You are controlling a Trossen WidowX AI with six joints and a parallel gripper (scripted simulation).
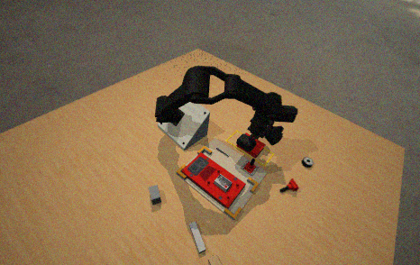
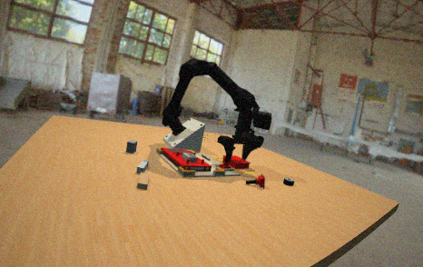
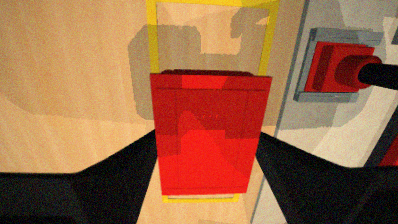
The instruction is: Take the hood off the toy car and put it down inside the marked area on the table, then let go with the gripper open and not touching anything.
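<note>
The red hood (image 3: 210, 125) (image 1: 259, 146) (image 2: 237, 162) lies low over the table, inside the yellow marked rectangle (image 3: 152, 45) (image 1: 231, 134). My gripper (image 3: 206, 134) (image 1: 247, 141) (image 2: 238, 152) stands over it with a black finger pressed against each long side, so it is shut on the hood. The yellow line shows past the hood's near and far ends in the wrist view. The toy car (image 1: 211, 177) (image 2: 185, 162), red on a grey base with orange corners, sits to the left of the marked area.
A grey wedge block (image 1: 187, 123) (image 2: 189, 133) stands at the arm's base. A red knob on a grey plate (image 3: 332, 70) (image 1: 251, 166) is beside the marked area. A black wheel (image 1: 307, 161) (image 2: 289, 182), a red part (image 1: 292, 185) (image 2: 259, 181) and grey blocks (image 1: 155, 194) (image 1: 196, 236) lie around.
</note>
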